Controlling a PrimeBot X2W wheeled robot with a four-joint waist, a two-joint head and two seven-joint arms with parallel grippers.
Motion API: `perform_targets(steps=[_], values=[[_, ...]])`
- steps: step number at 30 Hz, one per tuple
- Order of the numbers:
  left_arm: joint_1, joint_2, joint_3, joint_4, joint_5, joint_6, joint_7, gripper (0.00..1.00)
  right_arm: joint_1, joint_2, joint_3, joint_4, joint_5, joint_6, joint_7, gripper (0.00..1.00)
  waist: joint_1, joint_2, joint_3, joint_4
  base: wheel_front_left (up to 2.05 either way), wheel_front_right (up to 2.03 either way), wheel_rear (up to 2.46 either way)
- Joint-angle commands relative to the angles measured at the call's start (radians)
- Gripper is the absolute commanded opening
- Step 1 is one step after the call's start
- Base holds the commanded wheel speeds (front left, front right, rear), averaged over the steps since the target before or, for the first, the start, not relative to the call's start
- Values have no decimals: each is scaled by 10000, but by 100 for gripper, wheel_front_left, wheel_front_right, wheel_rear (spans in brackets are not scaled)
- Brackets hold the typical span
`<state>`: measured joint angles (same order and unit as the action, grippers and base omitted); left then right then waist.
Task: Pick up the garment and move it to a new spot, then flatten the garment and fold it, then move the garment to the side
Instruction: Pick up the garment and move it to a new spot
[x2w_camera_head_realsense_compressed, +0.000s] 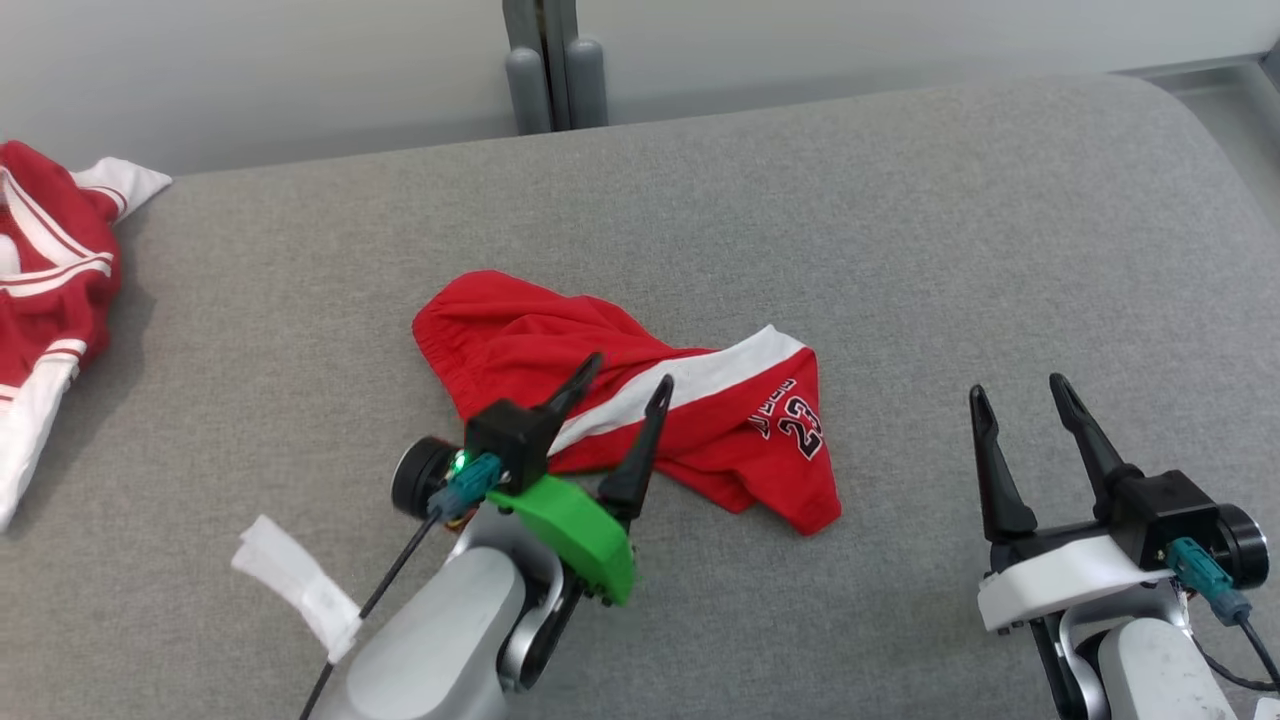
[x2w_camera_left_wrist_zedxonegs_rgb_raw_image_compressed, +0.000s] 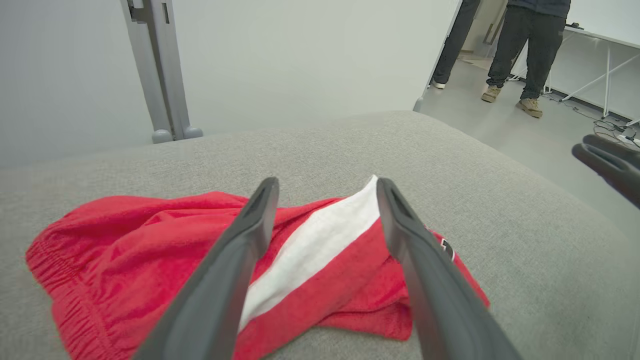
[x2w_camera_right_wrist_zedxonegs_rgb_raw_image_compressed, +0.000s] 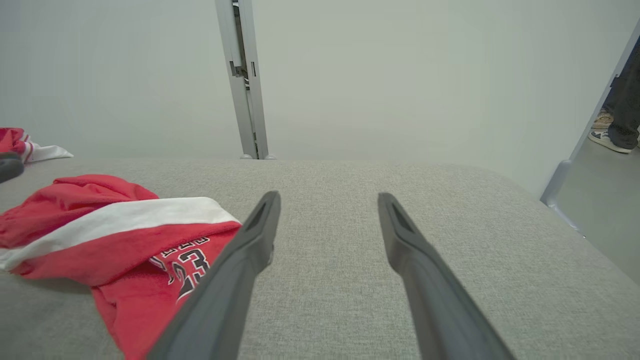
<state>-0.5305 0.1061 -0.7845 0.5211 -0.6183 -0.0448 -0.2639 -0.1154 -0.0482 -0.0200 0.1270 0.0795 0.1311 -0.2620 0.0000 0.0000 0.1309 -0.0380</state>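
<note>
Red garment (x2w_camera_head_realsense_compressed: 720, 440) on grey pad (x2w_camera_head_realsense_compressed: 900, 200); left gripper (x2w_camera_head_realsense_compressed: 631, 369) agape, seemingly just above it; right gripper (x2w_camera_head_realsense_compressed: 1016, 385) agape, empty

Premises: lab or test room. Evidence: bare pale partition (x2w_camera_right_wrist_zedxonegs_rgb_raw_image_compressed: 400, 75) on a grey post (x2w_camera_right_wrist_zedxonegs_rgb_raw_image_compressed: 245, 80); grey padded bench (x2w_camera_head_realsense_compressed: 800, 200); cables (x2w_camera_left_wrist_zedxonegs_rgb_raw_image_compressed: 607, 127) loose on the floor (x2w_camera_left_wrist_zedxonegs_rgb_raw_image_compressed: 500, 135); people (x2w_camera_left_wrist_zedxonegs_rgb_raw_image_compressed: 530, 50) standing beside a white desk (x2w_camera_left_wrist_zedxonegs_rgb_raw_image_compressed: 605, 40).
</note>
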Motion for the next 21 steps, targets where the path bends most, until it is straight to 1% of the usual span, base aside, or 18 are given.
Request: perform_targets(steps=[1, 10, 15, 21], values=[[447, 79, 376, -156, 191, -32, -6, 100, 215, -40, -24, 52, -15, -6, -46, 100, 0, 0, -455, 265, 0, 0, 0], [2884, 180, 3003, -1007, 1225, -138, -6, 100, 742, -40, 69, 128, 78, -6, -46, 100, 0, 0, -1117, 371, 0, 0, 0], [4088, 46, 4400, -1670, 1796, -227, -8, 100, 944, -40, 101, 131, 158, -6, -46, 100, 0, 0, -1259, 357, 0, 0, 0], [5196, -195, 5518, -2190, 2434, -455, -8, 100, 1174, -40, 127, 189, 196, -7, -46, 100, 0, 0, -1394, 362, 0, 0, 0]])
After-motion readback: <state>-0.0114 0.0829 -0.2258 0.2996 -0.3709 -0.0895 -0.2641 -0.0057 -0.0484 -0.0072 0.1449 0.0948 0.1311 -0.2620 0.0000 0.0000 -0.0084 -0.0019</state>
